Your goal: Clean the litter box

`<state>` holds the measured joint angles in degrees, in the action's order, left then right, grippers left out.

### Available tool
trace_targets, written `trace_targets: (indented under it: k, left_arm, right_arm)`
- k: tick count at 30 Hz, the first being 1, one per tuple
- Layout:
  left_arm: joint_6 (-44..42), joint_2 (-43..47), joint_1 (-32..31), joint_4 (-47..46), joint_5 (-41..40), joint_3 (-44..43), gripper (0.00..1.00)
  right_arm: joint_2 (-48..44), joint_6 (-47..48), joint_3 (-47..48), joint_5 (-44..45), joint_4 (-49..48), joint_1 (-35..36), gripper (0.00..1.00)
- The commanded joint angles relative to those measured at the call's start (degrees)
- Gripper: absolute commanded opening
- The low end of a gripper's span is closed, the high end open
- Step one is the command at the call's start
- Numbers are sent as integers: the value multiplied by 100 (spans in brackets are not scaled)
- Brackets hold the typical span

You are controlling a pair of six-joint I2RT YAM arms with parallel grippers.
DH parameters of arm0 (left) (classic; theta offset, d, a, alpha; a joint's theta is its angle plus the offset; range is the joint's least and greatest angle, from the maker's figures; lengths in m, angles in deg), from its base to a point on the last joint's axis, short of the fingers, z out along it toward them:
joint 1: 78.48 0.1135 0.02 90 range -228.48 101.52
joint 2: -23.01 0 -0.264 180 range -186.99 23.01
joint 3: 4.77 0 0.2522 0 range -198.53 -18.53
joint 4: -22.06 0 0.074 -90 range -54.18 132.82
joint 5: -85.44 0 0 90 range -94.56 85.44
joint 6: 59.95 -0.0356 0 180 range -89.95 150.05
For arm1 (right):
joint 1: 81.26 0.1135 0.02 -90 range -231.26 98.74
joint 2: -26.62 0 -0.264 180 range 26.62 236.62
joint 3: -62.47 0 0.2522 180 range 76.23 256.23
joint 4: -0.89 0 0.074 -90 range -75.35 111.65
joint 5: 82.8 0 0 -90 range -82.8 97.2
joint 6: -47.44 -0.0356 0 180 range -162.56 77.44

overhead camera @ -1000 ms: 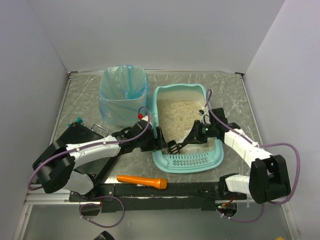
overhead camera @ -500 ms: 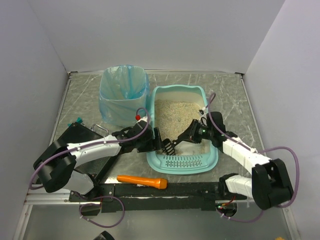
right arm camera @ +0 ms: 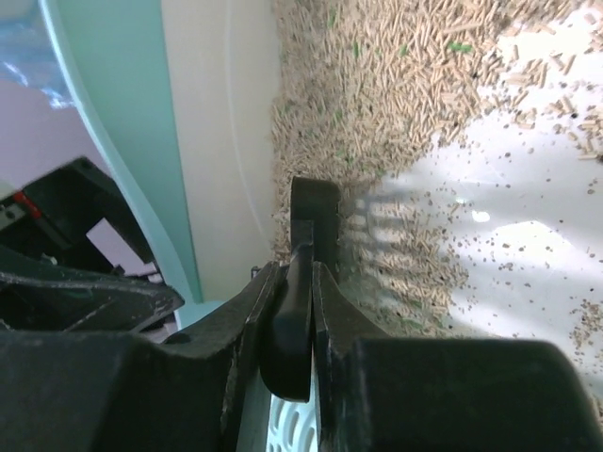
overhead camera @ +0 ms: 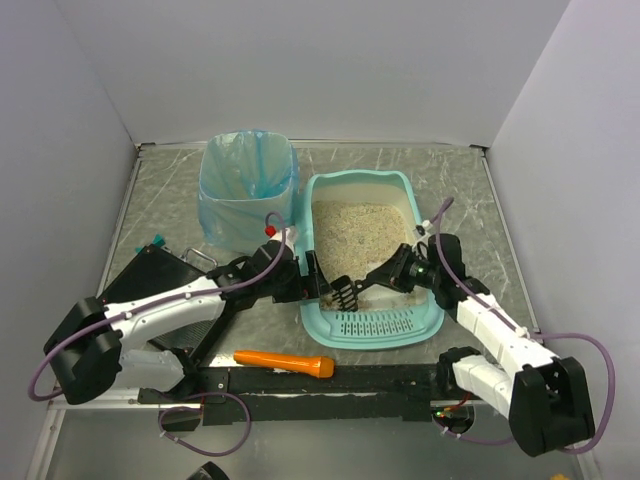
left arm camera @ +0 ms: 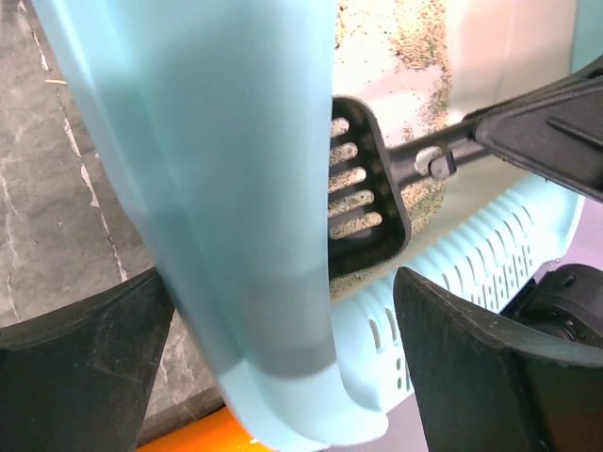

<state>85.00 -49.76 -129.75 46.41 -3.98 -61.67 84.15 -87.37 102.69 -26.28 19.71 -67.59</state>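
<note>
The light teal litter box lies mid-table with beige litter in it and its slotted lip nearest me. My left gripper is open across the box's left wall; in the left wrist view its fingers stand either side of that wall. My right gripper is shut on the handle of a black slotted scoop. The scoop's head rests in the litter near the lip, seen in the left wrist view and edge-on in the right wrist view.
A blue-bagged waste bin stands just left of the box at the back. A flat black case lies at the left under my left arm. An orange tool lies by the black rail at the near edge. Walls close in on three sides.
The litter box slid a little to the left and then back right. My right gripper turned a little while the scoop head stayed in the near-left litter.
</note>
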Motion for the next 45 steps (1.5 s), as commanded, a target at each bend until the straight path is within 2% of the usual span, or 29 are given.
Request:
trace_targets:
  k: [1, 7, 26, 29, 34, 37, 41, 45]
  left_arm:
    - [24, 369, -33, -453, -40, -46, 99]
    - [85, 492, -33, -382, -286, 42, 99]
    - [243, 1204, -33, -408, -506, 341, 99]
    - [252, 1327, -33, -426, -568, 385, 99]
    - [287, 1494, -24, -470, -647, 438, 99]
    - [287, 1503, -24, -400, -708, 402, 99]
    - [296, 1476, -24, -408, -682, 385, 99]
    - [340, 1459, -24, -321, -769, 341, 99]
  right_arm:
    - [-479, -607, -150, 323, -49, -216, 0]
    - [-1147, -695, -9, 983, 188, -286, 0]
    - [-2625, -1740, -422, 1080, -172, -1024, 0]
    - [-2809, -2118, -685, 984, -470, -1182, 0]
    - [-3117, -2953, -1203, 729, -1655, -1341, 0]
    - [-3152, -3155, -1222, 536, -1815, -1569, 0]
    - [-3275, -3752, -1476, 464, -2796, -1666, 0]
    - [-3381, -3999, -1520, 666, -2957, -1745, 0]
